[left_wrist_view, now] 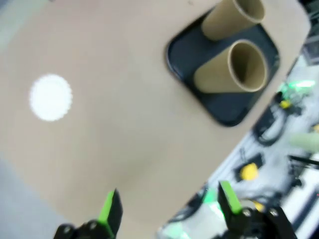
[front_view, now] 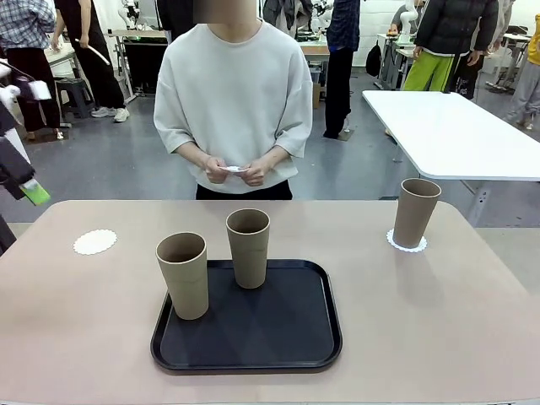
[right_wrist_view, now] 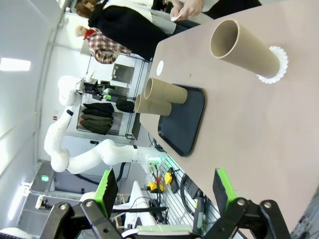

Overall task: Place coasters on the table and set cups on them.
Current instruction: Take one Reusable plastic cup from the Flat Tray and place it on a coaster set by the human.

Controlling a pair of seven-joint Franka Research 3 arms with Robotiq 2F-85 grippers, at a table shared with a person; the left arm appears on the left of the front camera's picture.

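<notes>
Bare coaster (front_view: 94,242) lies flat on the left part of the table (front_view: 439,321), well apart from the black tray (front_view: 253,359). Near-left cup (front_view: 183,275) stands upright at the tray's left edge, long axis vertical, rim up, with the second cup (front_view: 249,247) just behind it. We judge the near-left cup goes next, since it is on the left arm's side. Left gripper (left_wrist_view: 168,194) hangs high above the table's left end, jaws apart, empty. Right gripper (right_wrist_view: 166,178), jaws wide and empty, is farther off. Right-hand cup (front_view: 415,211) already sits on a scalloped coaster (front_view: 396,245).
</notes>
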